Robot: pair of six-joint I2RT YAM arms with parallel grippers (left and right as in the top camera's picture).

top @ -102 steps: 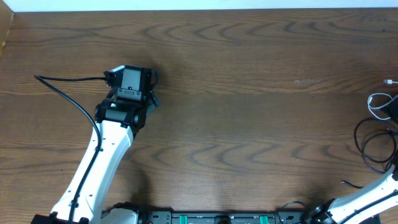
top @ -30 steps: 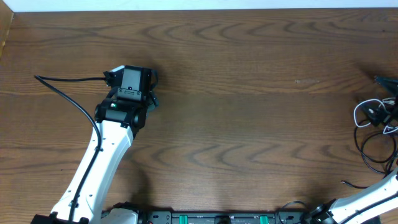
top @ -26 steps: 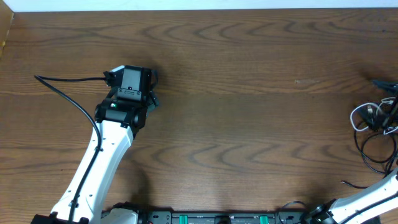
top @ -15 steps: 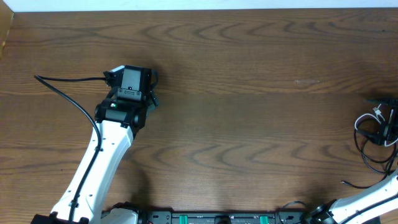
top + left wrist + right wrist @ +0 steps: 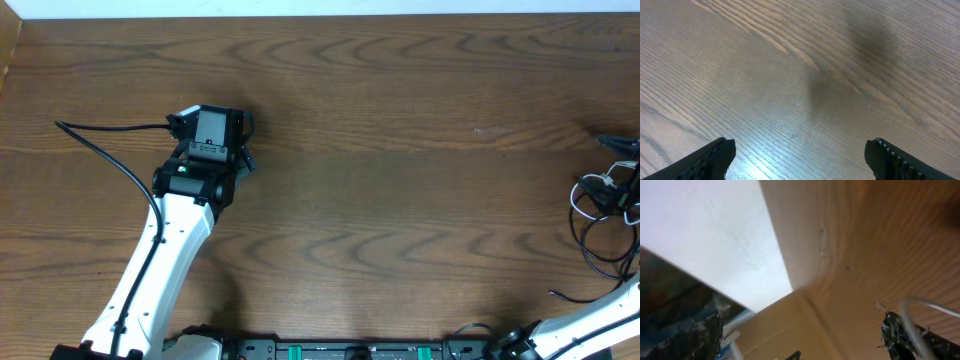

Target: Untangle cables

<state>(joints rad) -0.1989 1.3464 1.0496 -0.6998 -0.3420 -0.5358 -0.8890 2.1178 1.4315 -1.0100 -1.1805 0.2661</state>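
Observation:
The cables lie in a tangle at the table's right edge: a white cable (image 5: 582,194) loops over black cables (image 5: 592,243). My right gripper (image 5: 800,339) is open, tilted up toward the table edge and the white wall. A blurred strand of white cable (image 5: 921,304) runs just past its right finger (image 5: 897,332); nothing lies between the jaws. In the overhead view both its dark fingertips show, one above the tangle and one among the cables. My left gripper (image 5: 799,159) hangs open over bare wood at the far left, away from the cables.
The left arm (image 5: 165,235) reaches up from the front edge, with its own black wire (image 5: 110,128) trailing to the left. The right arm's white link (image 5: 590,318) enters at the bottom right corner. The wooden table (image 5: 400,200) ends at a white wall along the back.
At the right edge the right gripper's fingertips have shifted slightly, and the white loop has been dragged a little down and left. The left arm has not moved.

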